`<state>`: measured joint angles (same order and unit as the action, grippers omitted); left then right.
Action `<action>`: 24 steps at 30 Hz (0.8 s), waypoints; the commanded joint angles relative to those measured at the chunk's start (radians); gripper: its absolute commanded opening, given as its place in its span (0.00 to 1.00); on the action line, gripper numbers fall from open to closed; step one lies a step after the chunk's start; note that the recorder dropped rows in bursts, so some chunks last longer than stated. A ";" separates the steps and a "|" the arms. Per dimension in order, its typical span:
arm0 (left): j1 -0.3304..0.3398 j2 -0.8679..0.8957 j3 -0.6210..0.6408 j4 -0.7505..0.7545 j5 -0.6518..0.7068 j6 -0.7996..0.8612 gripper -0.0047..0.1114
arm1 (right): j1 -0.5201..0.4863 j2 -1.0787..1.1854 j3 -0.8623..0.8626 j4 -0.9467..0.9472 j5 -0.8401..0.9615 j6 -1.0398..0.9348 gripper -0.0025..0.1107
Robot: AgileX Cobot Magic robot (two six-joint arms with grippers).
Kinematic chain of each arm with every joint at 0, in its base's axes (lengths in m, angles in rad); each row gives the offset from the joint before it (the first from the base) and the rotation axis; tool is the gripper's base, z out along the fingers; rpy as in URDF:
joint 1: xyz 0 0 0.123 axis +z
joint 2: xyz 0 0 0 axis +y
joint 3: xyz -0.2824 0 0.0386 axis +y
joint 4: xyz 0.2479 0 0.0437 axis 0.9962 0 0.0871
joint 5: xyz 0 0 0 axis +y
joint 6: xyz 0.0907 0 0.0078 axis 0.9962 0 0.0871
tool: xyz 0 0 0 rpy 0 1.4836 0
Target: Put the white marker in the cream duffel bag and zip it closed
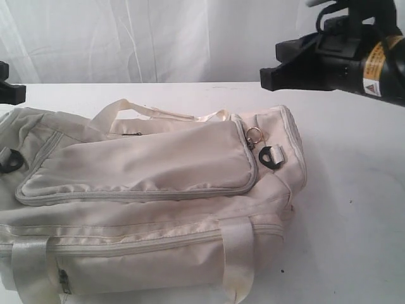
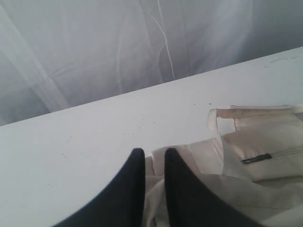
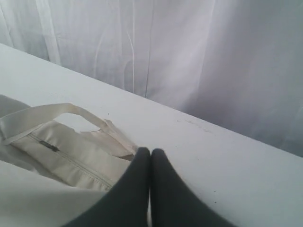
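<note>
Well, the white marker is out of sight, maybe inside the cream duffel bag (image 1: 139,253), whose flap (image 1: 145,164) looks zipped. The bag lies just below both claws: the right claw (image 3: 150,152) is closed and empty, and the left claw (image 2: 151,156) is a bit open, holding nothing I can see.

A plain white bench (image 1: 354,190) fills the foreground, its surface marked with a few small dark specks. Behind its far edge hangs a white, softly folded curtain (image 1: 126,38), lit evenly and brightly.
</note>
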<state>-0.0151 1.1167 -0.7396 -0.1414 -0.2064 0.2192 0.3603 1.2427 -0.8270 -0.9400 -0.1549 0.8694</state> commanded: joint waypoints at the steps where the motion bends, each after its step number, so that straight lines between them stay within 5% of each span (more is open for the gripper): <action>1: 0.002 -0.124 0.090 -0.006 0.021 -0.018 0.23 | -0.006 -0.145 0.132 0.005 -0.007 0.042 0.02; 15: 0.002 -0.483 0.354 -0.019 0.236 -0.084 0.23 | -0.006 -0.531 0.477 0.005 -0.003 0.167 0.02; 24: 0.002 -0.579 0.371 -0.021 0.330 -0.112 0.23 | -0.006 -0.554 0.526 0.005 -0.009 0.218 0.02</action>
<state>-0.0151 0.5564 -0.3755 -0.1482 0.0828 0.1203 0.3603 0.6955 -0.3061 -0.9400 -0.1620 1.0570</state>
